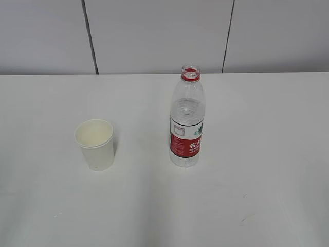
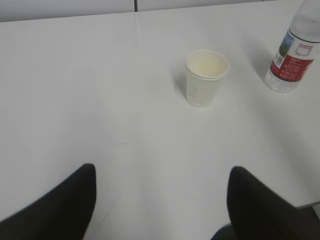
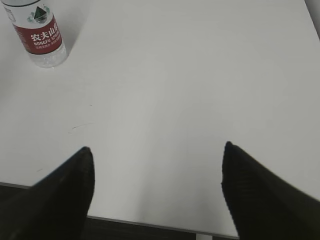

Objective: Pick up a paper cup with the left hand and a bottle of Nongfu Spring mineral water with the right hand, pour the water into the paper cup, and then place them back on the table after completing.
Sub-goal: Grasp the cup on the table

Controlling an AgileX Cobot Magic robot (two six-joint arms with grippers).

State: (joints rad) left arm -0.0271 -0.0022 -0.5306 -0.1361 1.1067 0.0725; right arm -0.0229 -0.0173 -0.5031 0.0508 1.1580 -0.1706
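Observation:
A white paper cup (image 1: 95,144) stands upright and empty on the white table (image 1: 257,154), left of centre. A clear Nongfu Spring bottle (image 1: 187,119) with a red label and no cap stands upright to its right, partly filled. Neither arm shows in the exterior view. In the left wrist view my left gripper (image 2: 162,172) is open and empty, well short of the cup (image 2: 205,77), with the bottle (image 2: 294,55) at the far right. In the right wrist view my right gripper (image 3: 157,152) is open and empty near the table's front edge; the bottle (image 3: 41,35) is far up-left.
A grey panelled wall (image 1: 154,33) runs behind the table. The table's front edge (image 3: 150,223) shows under the right gripper. Faint scuff marks (image 1: 245,219) lie on the tabletop near the front.

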